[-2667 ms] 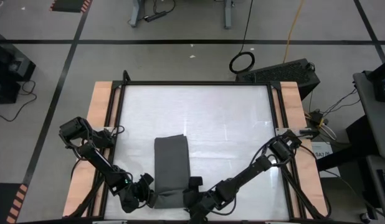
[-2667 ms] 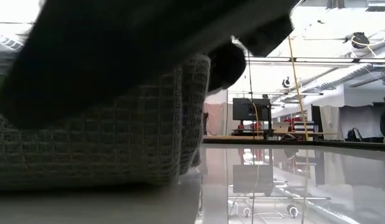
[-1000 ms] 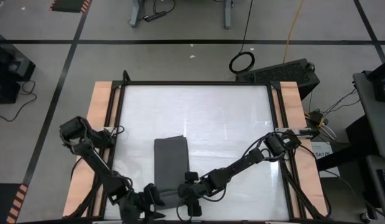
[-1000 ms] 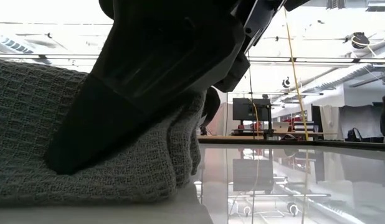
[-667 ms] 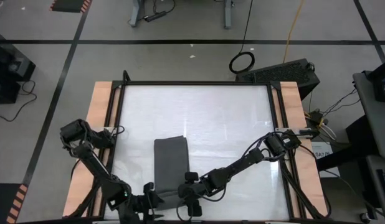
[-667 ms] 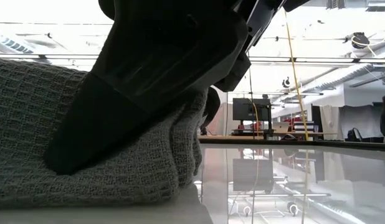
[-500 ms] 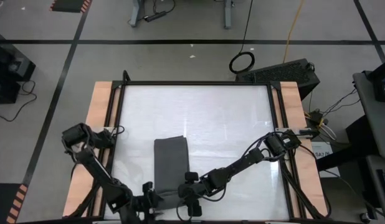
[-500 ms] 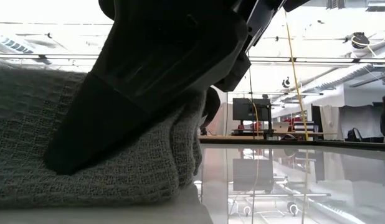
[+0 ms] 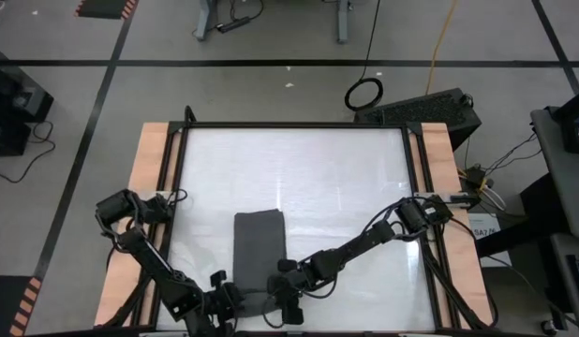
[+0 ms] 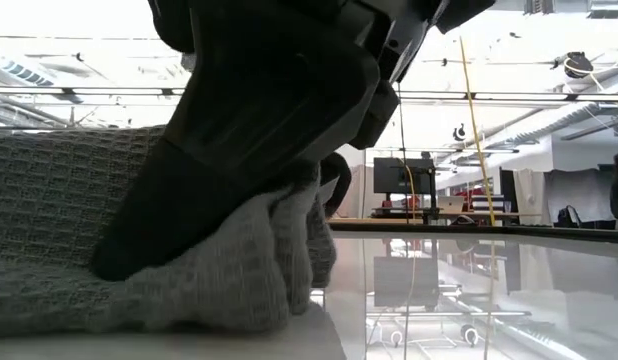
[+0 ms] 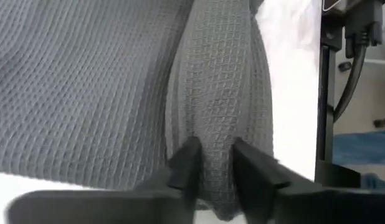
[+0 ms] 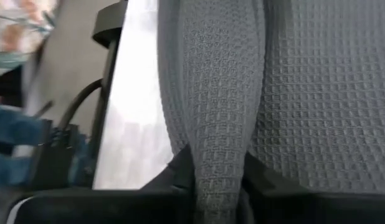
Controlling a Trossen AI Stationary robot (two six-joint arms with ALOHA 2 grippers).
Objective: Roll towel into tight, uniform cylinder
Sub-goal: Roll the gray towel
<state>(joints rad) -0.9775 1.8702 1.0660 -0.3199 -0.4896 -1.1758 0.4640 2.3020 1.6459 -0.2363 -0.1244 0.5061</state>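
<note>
High view: towel (image 9: 259, 245) near the table's (image 9: 346, 178) front edge, rolling barely started.
A fold of its near edge is pinched by left gripper (image 11: 212, 163) and right gripper (image 12: 218, 173); most cloth is left flat, unrolled.

Low view: dark gripper body (image 10: 269, 120) fills the foreground, hiding most of the towel (image 10: 49, 230); it belongs to the right arm. High view: towel's near end sits under both grippers. White tag not discernible.
</note>
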